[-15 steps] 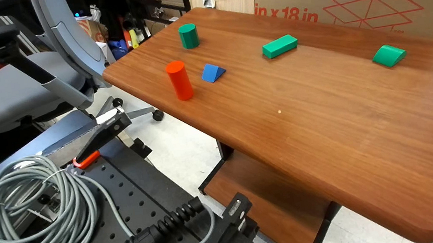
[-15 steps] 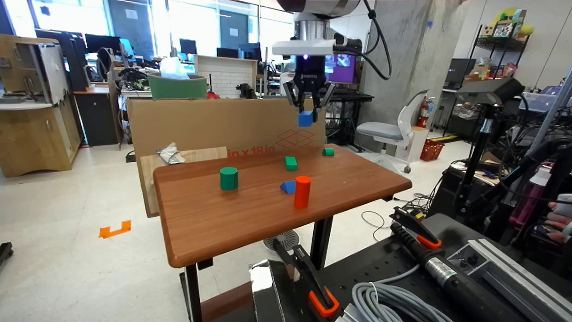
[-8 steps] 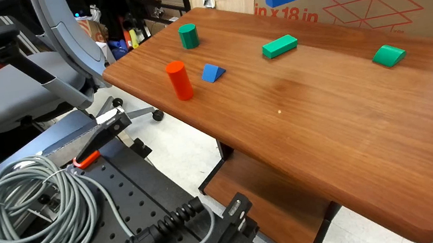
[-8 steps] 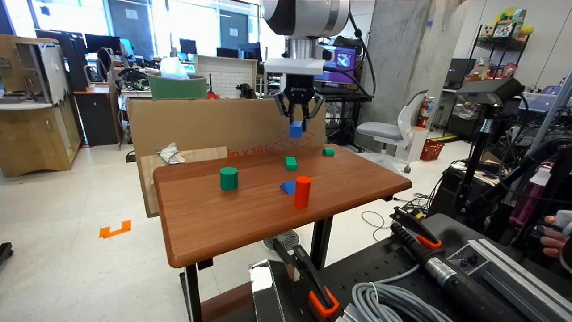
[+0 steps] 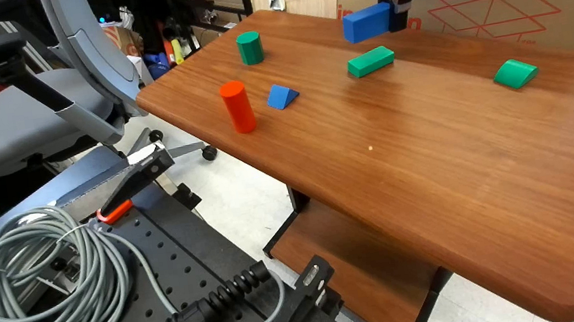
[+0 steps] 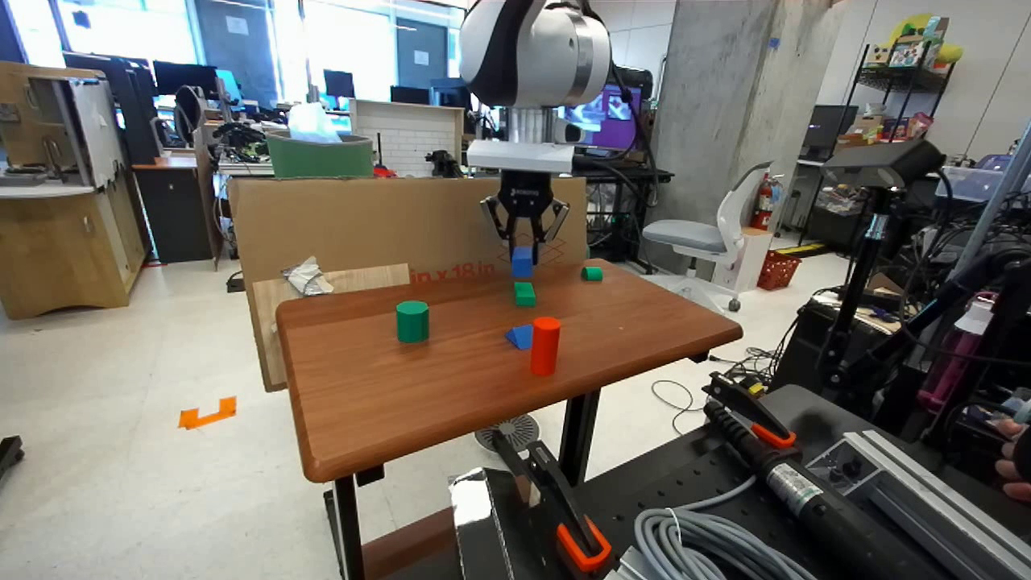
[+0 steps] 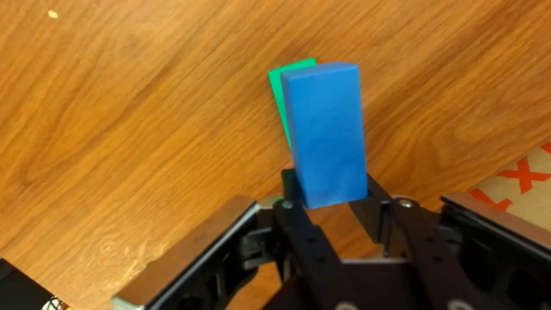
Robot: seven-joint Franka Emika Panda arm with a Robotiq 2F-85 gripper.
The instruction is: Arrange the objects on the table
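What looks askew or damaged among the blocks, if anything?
Nothing looks damaged, but the gripper holds the long blue block near one end, so it juts sideways, and in the wrist view it appears slightly askew to the flat green block below.

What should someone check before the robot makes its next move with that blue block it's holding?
1. The tool closed on the blue rectangular block: ok.
2. Grip firm enough not to slip: cannot tell.
3. The green rectangular block lying flat on the wooden table: ok.
4. Gap between those two blocks: ok, tabletop shows between them in an exterior view.
5. Lined up, if stacking comes next as seems likely: not ok; in the wrist view, green shows past one long side and the far end.
6. The red cylinder upright, apart from the blue triangular prism: ok.
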